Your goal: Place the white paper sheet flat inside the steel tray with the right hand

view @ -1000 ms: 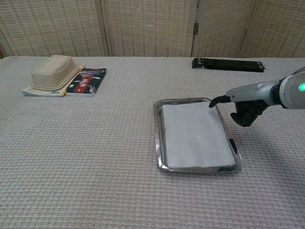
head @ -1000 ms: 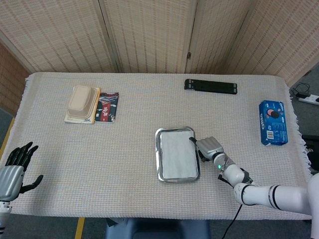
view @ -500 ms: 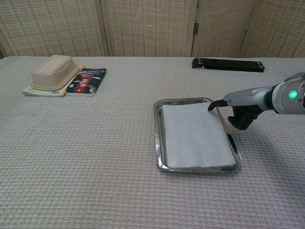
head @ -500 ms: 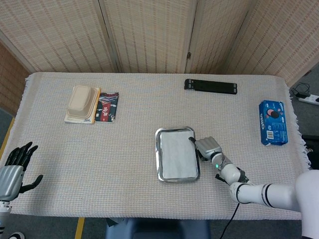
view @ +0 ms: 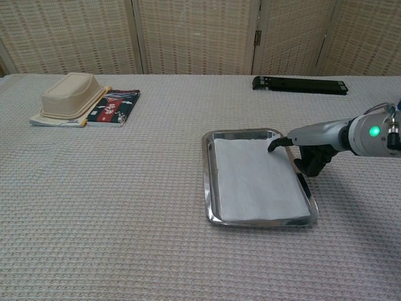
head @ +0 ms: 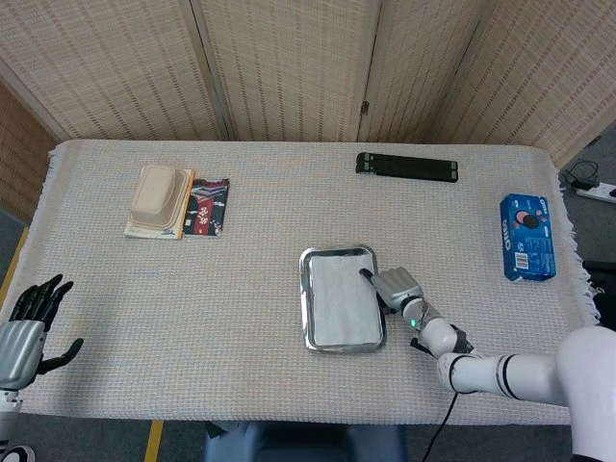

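The right robot hand (view: 306, 149), holding nothing with one finger extended, has slid left onto the white paper sheet (view: 257, 180), pressing it flat in the steel tray (view: 208, 182), so placement looks nearly complete.

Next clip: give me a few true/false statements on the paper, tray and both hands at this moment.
1. The paper lies inside the tray. True.
2. The right hand reaches one fingertip over the paper's far right corner. True.
3. The left hand holds the tray. False: it is by the table's left edge, fingers apart, holding nothing.
4. The blue box sits in the tray. False: it lies near the table's right edge.
5. The right hand grips the black stand. False: the stand lies apart, at the far side.
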`<state>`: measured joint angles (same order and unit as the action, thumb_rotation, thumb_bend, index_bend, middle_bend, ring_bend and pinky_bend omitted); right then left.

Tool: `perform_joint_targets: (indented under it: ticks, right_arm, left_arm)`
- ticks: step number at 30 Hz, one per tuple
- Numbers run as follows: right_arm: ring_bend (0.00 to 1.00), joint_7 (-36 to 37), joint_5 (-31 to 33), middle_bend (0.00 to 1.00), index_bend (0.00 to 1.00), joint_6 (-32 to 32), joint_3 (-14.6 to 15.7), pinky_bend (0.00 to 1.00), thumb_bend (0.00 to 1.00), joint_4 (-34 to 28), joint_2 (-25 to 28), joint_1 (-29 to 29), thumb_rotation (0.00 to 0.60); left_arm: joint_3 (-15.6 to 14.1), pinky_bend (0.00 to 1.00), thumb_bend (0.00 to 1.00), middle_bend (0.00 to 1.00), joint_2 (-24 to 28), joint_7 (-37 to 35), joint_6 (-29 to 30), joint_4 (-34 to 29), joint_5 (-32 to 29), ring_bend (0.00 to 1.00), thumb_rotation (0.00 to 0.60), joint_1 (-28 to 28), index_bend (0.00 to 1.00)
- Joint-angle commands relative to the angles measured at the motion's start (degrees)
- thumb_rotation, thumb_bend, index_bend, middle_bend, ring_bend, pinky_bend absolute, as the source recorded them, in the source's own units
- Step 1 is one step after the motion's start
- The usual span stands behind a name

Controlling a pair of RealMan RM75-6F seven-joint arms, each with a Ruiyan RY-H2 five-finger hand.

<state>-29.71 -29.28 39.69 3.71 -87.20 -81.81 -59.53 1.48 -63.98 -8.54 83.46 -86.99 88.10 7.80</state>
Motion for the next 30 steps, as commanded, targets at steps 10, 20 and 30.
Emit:
perform_joint_targets:
  ticks: [10,20,30]
  right_arm:
    - [1.0,5.45,-8.89,1.0,0.0,4.72,-1.8,1.0,0.94,-7.28,5.83,3.82,0.6]
    - [0.61,18.15,-34.95,0.57,0.0,24.17,0.29,0.54,0.94,-14.93,13.22,19.53,0.6]
    - [0.0,16.92,-54.07,0.0,0.0,48.53,5.64,0.02,0.64,-0.59,6.45,36.92,0.6]
  left_arm:
    - [-0.11,0.0,0.36,0.0,0.31,-0.35,1.06,-0.43,0.62,0.0,0.6,-0.41,0.0]
    - [-0.26,0.0,0.36,0.0,-0.11,0.85,1.35,-0.31,1.22,0.0,0.6,-0.4,0.0]
    - [0.07,0.0,0.36,0.0,-2.14,4.07,1.37,1.54,1.09,0.0,0.6,-0.08,0.0]
